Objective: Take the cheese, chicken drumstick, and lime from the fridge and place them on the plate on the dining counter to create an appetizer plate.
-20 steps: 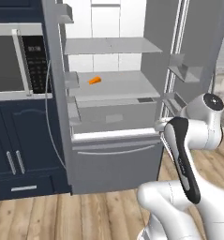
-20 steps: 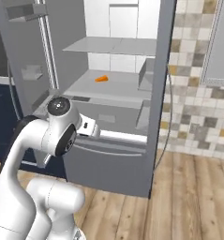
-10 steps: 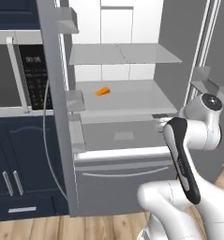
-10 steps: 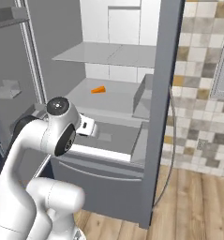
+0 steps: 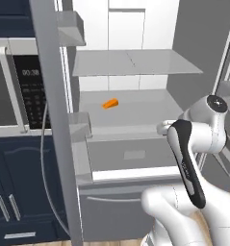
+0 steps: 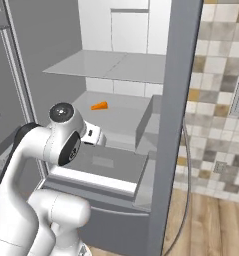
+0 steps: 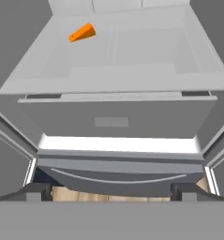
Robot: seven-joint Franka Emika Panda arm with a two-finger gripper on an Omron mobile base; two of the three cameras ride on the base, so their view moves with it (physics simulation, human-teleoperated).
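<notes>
The fridge (image 5: pixel 135 158) stands open, its pale grey interior taking the middle of both base views. A flat grey upper shelf (image 5: pixel 135 62) sits in the upper centre; below it a wider shelf (image 7: pixel 132 51) carries the cheese (image 5: pixel 110 103), a small orange wedge lying toward the back left of that shelf, upper left in the hand view (image 7: pixel 82 33). Bare shelf surface stretches to the right of the wedge. Under the shelf a closed drawer (image 7: pixel 113 122) shows a flat front with a small recessed handle. The claw (image 7: pixel 111 191) hangs low before the drawer, jaws spread wide, holding nothing, well apart from the cheese. A microwave (image 5: pixel 20 96) sits at left above navy cabinets (image 5: pixel 20 192); tiled wall (image 6: pixel 221 100) fills the right.
</notes>
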